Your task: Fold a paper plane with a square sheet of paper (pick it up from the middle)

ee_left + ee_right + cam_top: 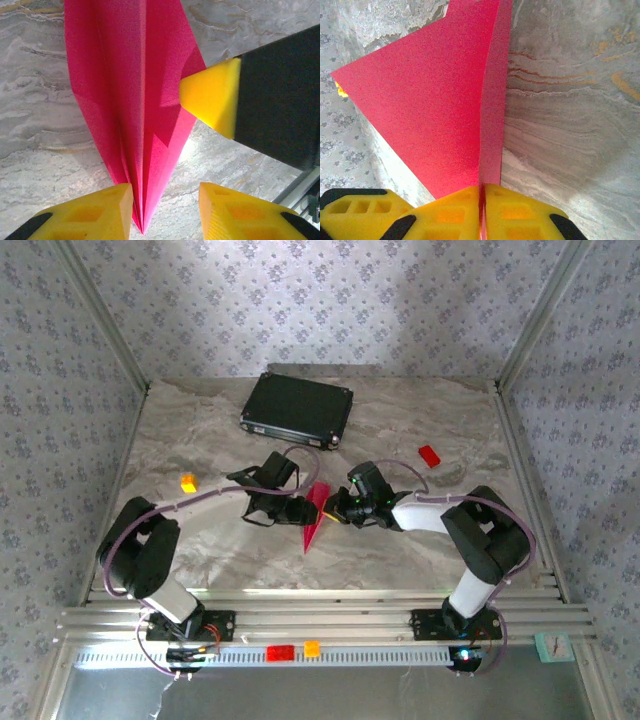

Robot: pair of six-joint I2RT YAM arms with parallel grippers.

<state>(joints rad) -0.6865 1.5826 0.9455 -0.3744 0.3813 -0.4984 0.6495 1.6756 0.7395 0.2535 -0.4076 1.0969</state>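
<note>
Now, mid-way across the table point(430, 430), the right gripper point(482, 200) clamps the paper plane point(315, 508) by its centre fold while the left gripper point(165, 200) holds its jaws apart astride the nose, which it should probably pinch squarely without crumpling.

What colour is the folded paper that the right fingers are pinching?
Magenta-pink. The paper plane shows best in the left wrist view.
</note>
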